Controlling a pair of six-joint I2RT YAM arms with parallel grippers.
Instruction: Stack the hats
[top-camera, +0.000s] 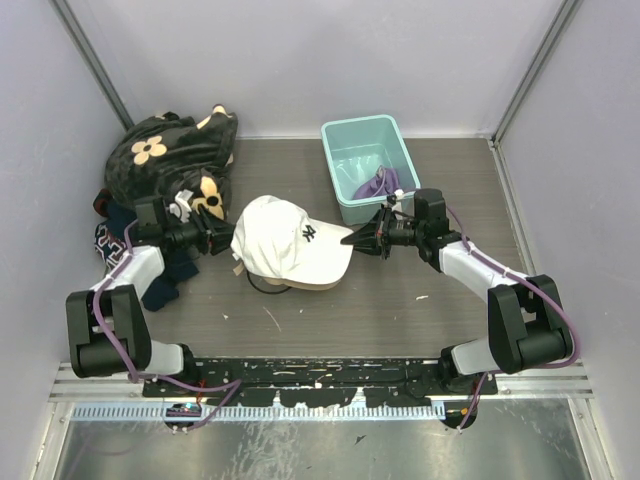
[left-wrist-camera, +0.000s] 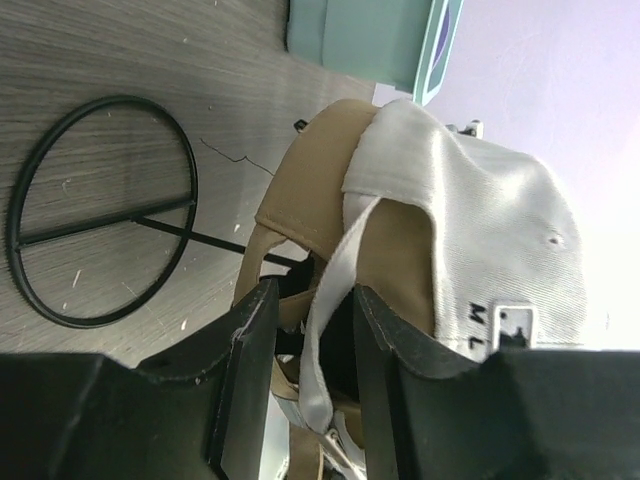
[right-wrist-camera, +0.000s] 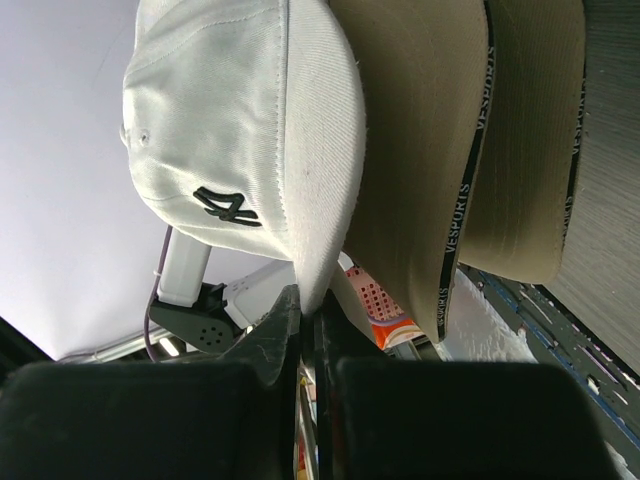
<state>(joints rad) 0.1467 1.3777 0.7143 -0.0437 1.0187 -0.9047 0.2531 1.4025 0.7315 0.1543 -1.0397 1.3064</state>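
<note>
The white cap (top-camera: 285, 245) sits on top of the tan cap (top-camera: 312, 287) at the table's middle. My right gripper (top-camera: 352, 240) is shut on the tip of the white cap's brim (right-wrist-camera: 320, 150); the tan cap's brim (right-wrist-camera: 420, 150) lies just beneath. My left gripper (top-camera: 222, 240) is at the caps' rear, with its jaws open around the white back strap (left-wrist-camera: 335, 300) without pinching it; the tan cap's rear (left-wrist-camera: 310, 180) is beside the strap. The purple cap (top-camera: 378, 183) lies in the teal bin. The black cap is hidden or out of view.
The teal bin (top-camera: 345, 135) stands at the back, right of centre. Black fabric with tan flowers (top-camera: 170, 150) and dark navy clothing (top-camera: 115, 240) are piled at the back left. A black wire ring stand (left-wrist-camera: 100, 210) lies on the table under the caps.
</note>
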